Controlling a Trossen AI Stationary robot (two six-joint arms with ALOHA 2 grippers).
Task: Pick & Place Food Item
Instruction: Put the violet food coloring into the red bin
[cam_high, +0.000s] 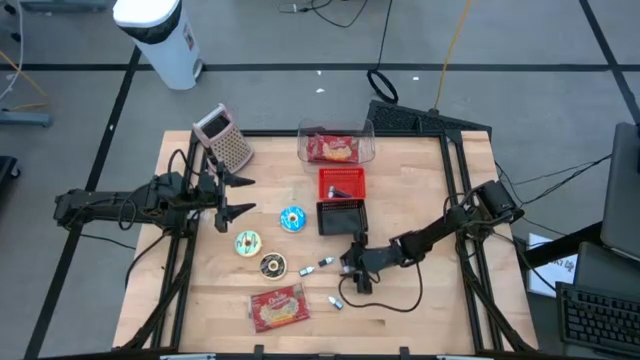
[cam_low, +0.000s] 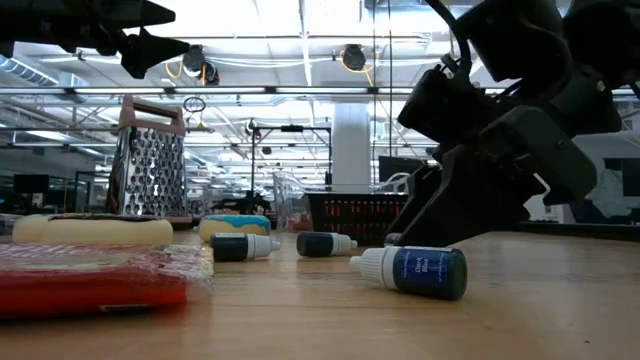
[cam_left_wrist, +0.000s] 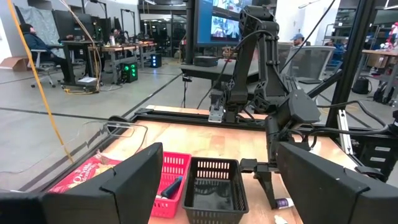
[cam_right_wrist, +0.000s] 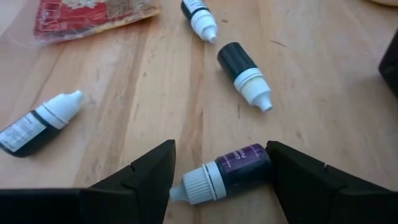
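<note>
Right tool (cam_right_wrist: 219, 171) straddles purple-label bottle (cam_right_wrist: 231, 172); bottle base hidden.

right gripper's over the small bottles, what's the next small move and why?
Probably close the fingers. The right gripper sits low on the table with its open jaws on either side of the purple-labelled dropper bottle, which lies on its side between them. Three other dropper bottles lie apart from it, so nothing seems to crowd the grasp. The left gripper waits, open, near the grater.

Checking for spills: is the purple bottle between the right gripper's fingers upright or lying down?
Lying down. The purple bottle rests on its side on the table, white cap sideways, between the right gripper's open fingers.
</note>
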